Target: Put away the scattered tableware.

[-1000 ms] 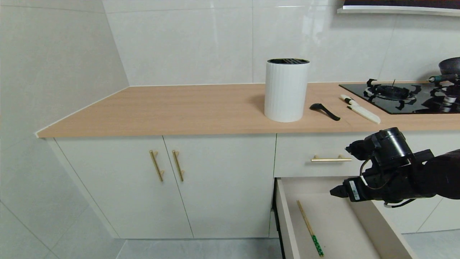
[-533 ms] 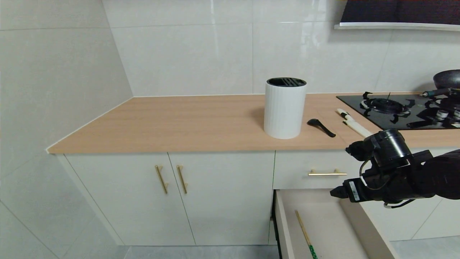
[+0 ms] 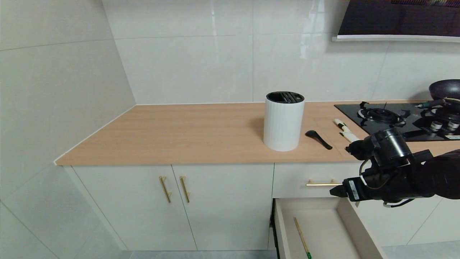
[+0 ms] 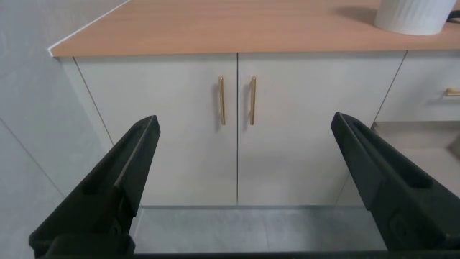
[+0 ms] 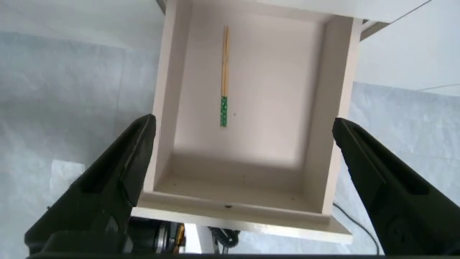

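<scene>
The left gripper [image 4: 244, 126] faces the cabinet doors [image 4: 180, 137] with its jaws released and wide apart; the right gripper [image 5: 244, 126] hangs over the open drawer [image 5: 280, 101], jaws likewise released. A pair of pale wooden chopsticks [image 5: 225, 75] with green patterned ends lies side by side on the drawer floor. On the desk [image 3: 187, 133], a black spoon [image 3: 318, 139] lies just beside a white ribbed holder [image 3: 283, 122], with a white knife [image 3: 345, 130] near it, toward the hob [image 3: 384, 117].

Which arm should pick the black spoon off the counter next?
Right. The right end effector, open, hangs over the drawer just below the black spoon; the left end effector faces the cabinet doors farther left.
</scene>
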Robot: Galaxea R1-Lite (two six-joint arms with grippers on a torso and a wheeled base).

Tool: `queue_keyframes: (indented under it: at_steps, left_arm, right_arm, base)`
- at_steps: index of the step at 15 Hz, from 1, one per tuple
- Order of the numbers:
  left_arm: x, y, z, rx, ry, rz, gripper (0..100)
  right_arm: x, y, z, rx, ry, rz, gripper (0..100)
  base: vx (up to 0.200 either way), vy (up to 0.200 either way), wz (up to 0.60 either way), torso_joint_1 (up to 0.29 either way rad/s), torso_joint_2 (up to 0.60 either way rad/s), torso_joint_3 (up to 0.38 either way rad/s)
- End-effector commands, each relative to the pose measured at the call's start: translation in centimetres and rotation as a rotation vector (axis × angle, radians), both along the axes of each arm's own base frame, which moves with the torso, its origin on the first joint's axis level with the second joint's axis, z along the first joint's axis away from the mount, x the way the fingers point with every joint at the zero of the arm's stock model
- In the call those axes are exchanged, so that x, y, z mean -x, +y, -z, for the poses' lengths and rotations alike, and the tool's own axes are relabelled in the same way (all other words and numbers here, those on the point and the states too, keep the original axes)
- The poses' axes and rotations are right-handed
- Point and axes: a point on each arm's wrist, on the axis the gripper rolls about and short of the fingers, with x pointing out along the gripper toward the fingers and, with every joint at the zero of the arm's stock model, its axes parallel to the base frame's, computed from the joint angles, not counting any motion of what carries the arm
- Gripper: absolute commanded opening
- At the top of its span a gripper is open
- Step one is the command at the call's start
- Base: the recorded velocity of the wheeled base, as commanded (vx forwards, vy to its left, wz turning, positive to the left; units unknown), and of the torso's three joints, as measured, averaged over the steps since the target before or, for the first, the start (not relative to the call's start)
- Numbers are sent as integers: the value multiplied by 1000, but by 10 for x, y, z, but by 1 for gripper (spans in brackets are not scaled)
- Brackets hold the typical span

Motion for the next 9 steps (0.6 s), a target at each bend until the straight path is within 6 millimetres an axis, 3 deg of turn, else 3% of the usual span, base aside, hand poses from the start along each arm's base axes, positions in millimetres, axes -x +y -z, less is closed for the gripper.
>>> queue_keyframes:
  at_steps: [1, 7, 9]
  left_arm:
    - [0, 0, 0, 0, 1, 0, 100]
    - [0, 0, 0, 0, 1, 0, 100]
    - [0, 0, 0, 0, 1, 0, 100]
  right_arm:
    - [-2, -1, -8, -11, -49, 12, 100]
    - [-6, -12, -33, 15, -348, 149, 100]
    - [-24, -35, -42, 31, -373, 92, 100]
  base:
    - [0, 0, 0, 27, -51, -17]
    - [0, 0, 0, 0, 0, 0]
    - [0, 0, 0, 0, 0, 0]
